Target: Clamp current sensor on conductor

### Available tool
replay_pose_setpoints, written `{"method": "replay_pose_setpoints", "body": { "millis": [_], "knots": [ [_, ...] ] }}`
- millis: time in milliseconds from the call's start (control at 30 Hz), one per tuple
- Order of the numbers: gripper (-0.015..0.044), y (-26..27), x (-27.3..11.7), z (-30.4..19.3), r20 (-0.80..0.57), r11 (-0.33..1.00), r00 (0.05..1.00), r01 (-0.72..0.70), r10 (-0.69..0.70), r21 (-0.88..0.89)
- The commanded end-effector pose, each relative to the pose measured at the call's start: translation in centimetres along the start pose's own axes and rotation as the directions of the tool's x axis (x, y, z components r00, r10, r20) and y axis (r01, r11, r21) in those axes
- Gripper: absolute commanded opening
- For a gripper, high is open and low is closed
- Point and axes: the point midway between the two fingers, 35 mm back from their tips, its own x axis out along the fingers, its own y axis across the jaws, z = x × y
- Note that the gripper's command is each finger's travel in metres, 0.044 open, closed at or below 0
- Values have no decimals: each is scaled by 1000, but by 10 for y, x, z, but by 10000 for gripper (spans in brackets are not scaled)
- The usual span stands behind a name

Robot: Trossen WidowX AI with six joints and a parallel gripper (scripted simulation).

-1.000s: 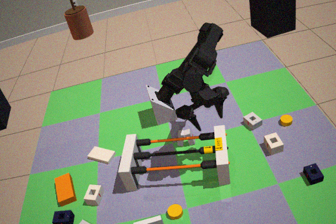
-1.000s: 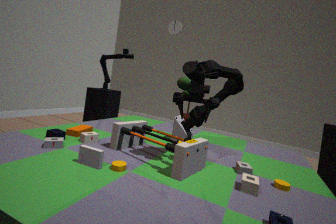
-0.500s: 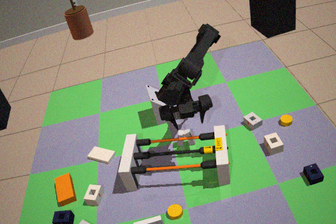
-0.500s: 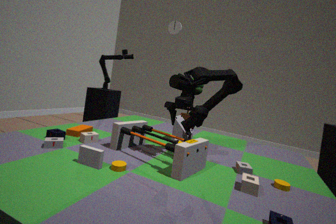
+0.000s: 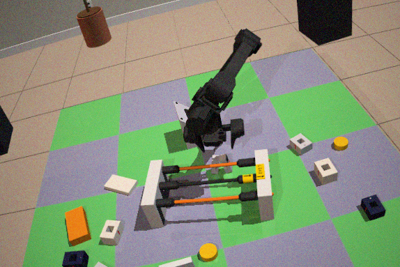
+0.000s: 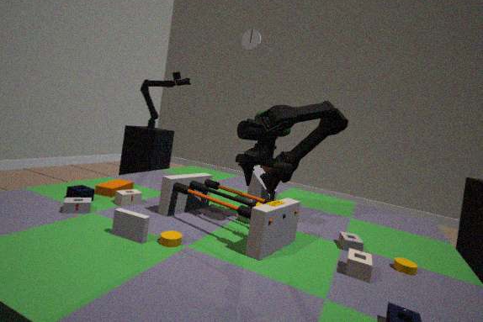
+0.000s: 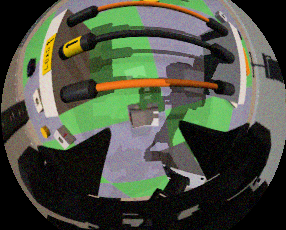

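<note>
The open split-core sensor (image 5: 217,159) (image 7: 142,116), grey and white, stands on the table behind the rear orange conductor. Its arrow cannot be made out, and it is hidden in the exterior view. The LOAD conductor (image 5: 205,182) (image 6: 229,196) (image 7: 150,33) is the black middle one of three, with nothing round it. The yellow LOAD marker (image 5: 260,171) (image 6: 275,203) (image 7: 48,55) is on one end block. My gripper (image 5: 218,149) (image 6: 260,190) (image 7: 145,127) is open and empty, pointing down above the sensor, with one finger toward each side of it.
Orange conductors (image 5: 209,166) (image 5: 207,199) run on both sides of the black one, between two white end blocks (image 5: 152,190) (image 5: 265,204). White and dark hollow blocks (image 5: 325,173) (image 5: 373,208), yellow discs (image 5: 341,143) (image 5: 208,252) and an orange block (image 5: 77,225) lie around the rack.
</note>
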Motion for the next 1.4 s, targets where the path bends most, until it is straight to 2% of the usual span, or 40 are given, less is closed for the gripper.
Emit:
{"method": "replay_pose_setpoints", "body": {
  "millis": [0, 933, 1167, 1367],
  "knots": [
    [440, 0, 7, -1, -4, 1000, 1000, -1, 1, 6],
    [440, 1, 52, -2, -5, 1000, 1000, -5, 5, 5],
    [256, 1, 47, -1, -2, 1000, 1000, -1, 1, -1],
    [216, 1, 47, -1, -2, 1000, 1000, -1, 1, -1]
  ]
}}
